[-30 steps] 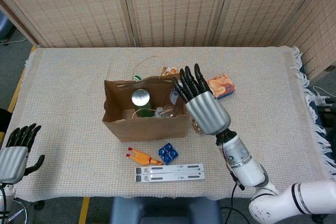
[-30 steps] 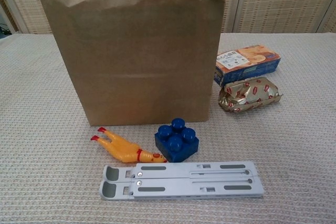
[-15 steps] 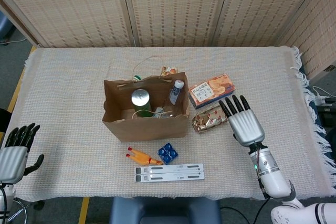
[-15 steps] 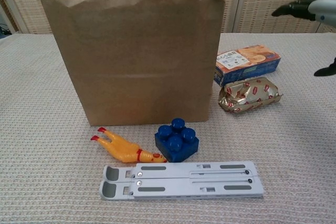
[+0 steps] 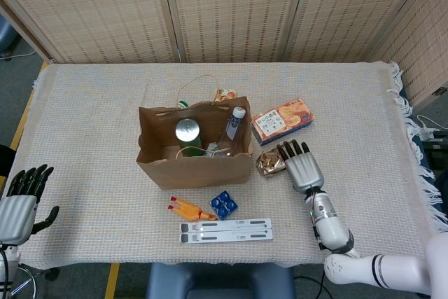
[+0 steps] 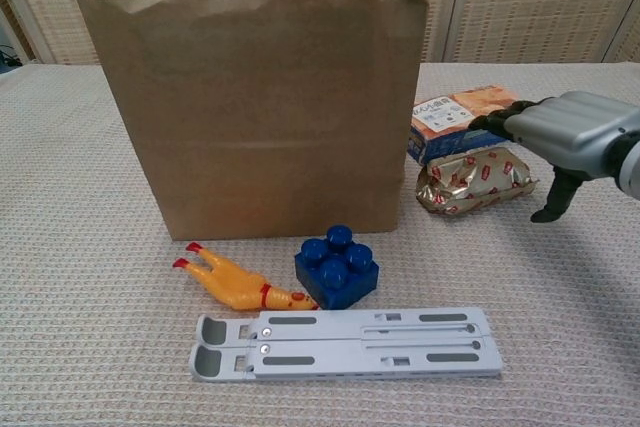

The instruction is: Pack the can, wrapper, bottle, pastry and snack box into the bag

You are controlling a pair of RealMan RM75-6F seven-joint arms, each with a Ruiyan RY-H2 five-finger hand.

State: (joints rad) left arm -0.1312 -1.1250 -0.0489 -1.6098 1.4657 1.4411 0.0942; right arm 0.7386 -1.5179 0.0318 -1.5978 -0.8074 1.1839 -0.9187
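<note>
Since half a second ago my right hand (image 5: 299, 166) has dropped in beside the foil-wrapped pastry (image 6: 473, 180), fingers over its right end and thumb hanging apart below, nothing gripped yet. Can (image 5: 187, 131) and bottle (image 5: 234, 122) already stand in the paper bag (image 6: 250, 107); the snack box (image 5: 281, 120) lies just behind the pastry. I'd curl the fingers over the top and bring the thumb under the near side, squeezing lightly since the foil will crumple, then lift well above the bag's rim. My left hand (image 5: 21, 201) idles at the table's corner, fingers loosely together, empty.
</note>
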